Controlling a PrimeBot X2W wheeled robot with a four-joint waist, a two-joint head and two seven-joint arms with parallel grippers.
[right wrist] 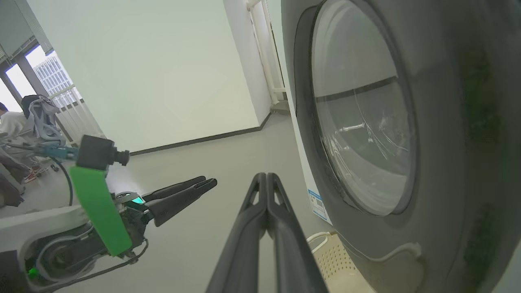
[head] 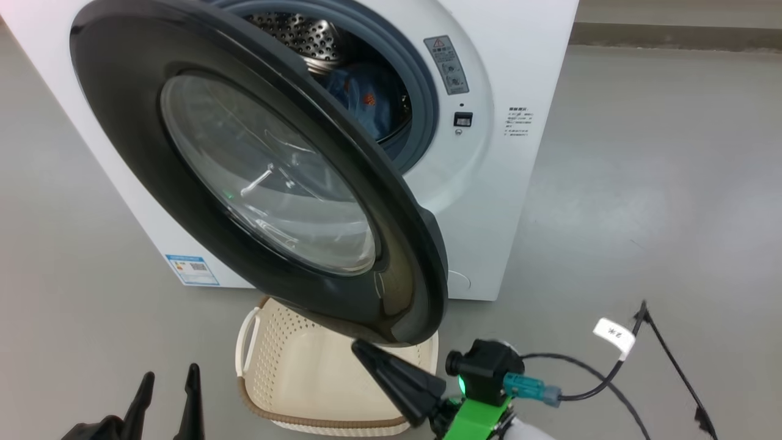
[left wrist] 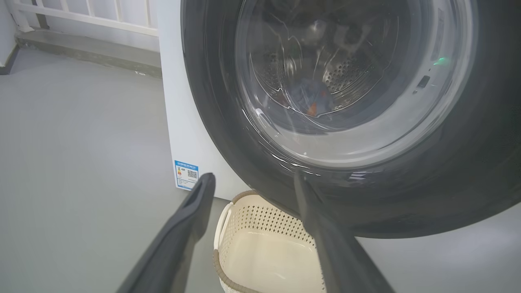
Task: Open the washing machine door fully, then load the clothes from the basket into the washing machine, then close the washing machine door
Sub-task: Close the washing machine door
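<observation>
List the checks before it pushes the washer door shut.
1. Washing machine door closed: not ok, it stands ajar.
2. Basket emptied: ok, bare inside.
3. Clothes inside the washing machine: ok; whether any is caught on the gasket, cannot tell.
4. Right gripper shut for pushing: ok, at the door's lower rim; contact cannot tell.
5. Left gripper clear of the door: ok, open, low beside the basket.

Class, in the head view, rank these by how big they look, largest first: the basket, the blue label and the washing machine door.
1. Washing machine door, swung out towards the camera, which enlarges it.
2. Basket, partly hidden under the door.
3. Blue label.
</observation>
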